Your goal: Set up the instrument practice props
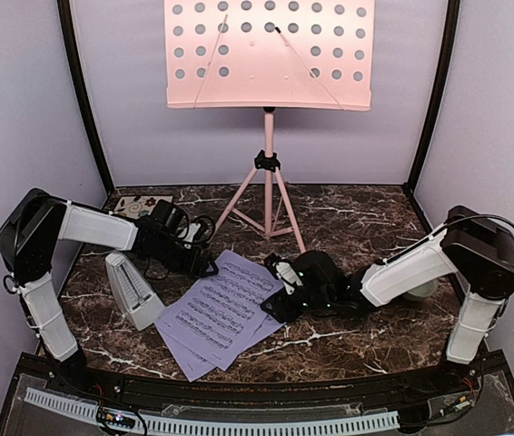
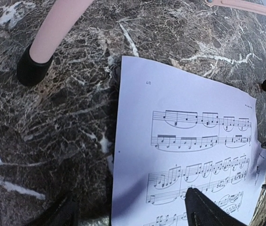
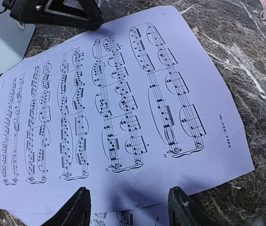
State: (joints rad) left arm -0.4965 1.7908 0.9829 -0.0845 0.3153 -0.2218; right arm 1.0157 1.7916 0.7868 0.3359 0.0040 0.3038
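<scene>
Sheet-music pages (image 1: pixel 219 313) lying stacked on the surface (image 1: pixel 357 218), lower centre. Right pincer (image 3: pixel 128 207) gaping, straddling the top page's edge, probably lining up a pinch; contact unclear. Left pincer (image 2: pixel 133 214) also spread, hovering over the opposite edge. Metronome (image 1: pixel 133 291) sitting at left. Music stand (image 1: pixel 269 54) standing top centre, awaiting pages.

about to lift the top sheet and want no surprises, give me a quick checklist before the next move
1. Stand upright, shelf bare: ok.
2. Left gripper open, at the far-left edge of the pages: ok.
3. Right gripper open, astride the right edge of the top page: ok.
4. Top page free of the one beneath: not ok, they overlap flat on the table.
5. Metronome clear of the pages: cannot tell, it sits very close.
</scene>
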